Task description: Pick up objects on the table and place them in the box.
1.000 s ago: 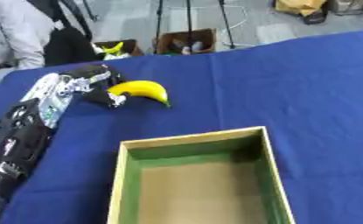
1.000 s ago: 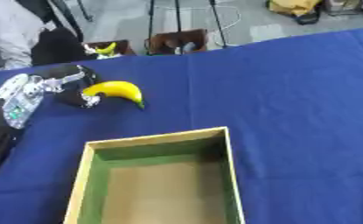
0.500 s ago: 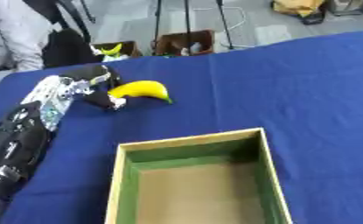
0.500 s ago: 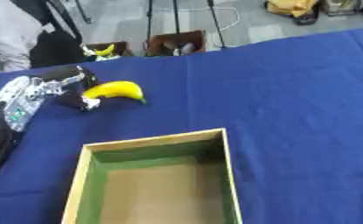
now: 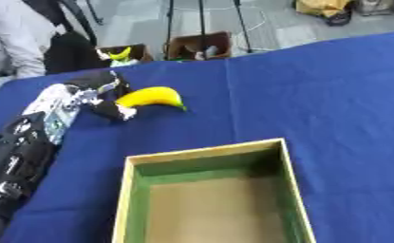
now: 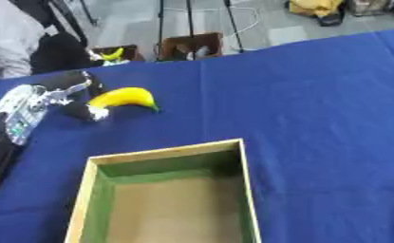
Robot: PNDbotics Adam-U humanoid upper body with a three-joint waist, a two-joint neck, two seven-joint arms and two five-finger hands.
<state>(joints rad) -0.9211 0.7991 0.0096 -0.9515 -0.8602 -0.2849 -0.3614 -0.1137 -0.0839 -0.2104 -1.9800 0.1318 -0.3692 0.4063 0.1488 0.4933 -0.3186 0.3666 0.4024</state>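
Blue cloth-covered tabletop [image 5: 316, 95] spread across nearly the whole view, far edge running slantwise along the top. Toward the far left corner, a curved yellow banana [image 5: 150, 96], dark tip pointing toward the tabletop's right side, blunt end at the left hand. Black-and-silver left hand [image 5: 100, 92] reaching in along the left edge, dark fingers above the banana's blunt end and a silver-tipped thumb below it, curled round that end. Lifted or resting on the cloth: not clear from either eye.

Near the front edge, somewhat left of the middle, an open rectangular box [image 5: 201, 154] with pale wooden rim, green inner walls and a brown cardboard-coloured floor, bottom part cut off by the lower edge of the view. Well apart from the banana, a stretch of bare blue cloth between the two. Nothing visible inside.

Left forearm black along the left edge, silver plating near the wrist. Right hand in neither view.

Beyond the far edge, an open brown carton [image 5: 198, 46] on the grey floor.
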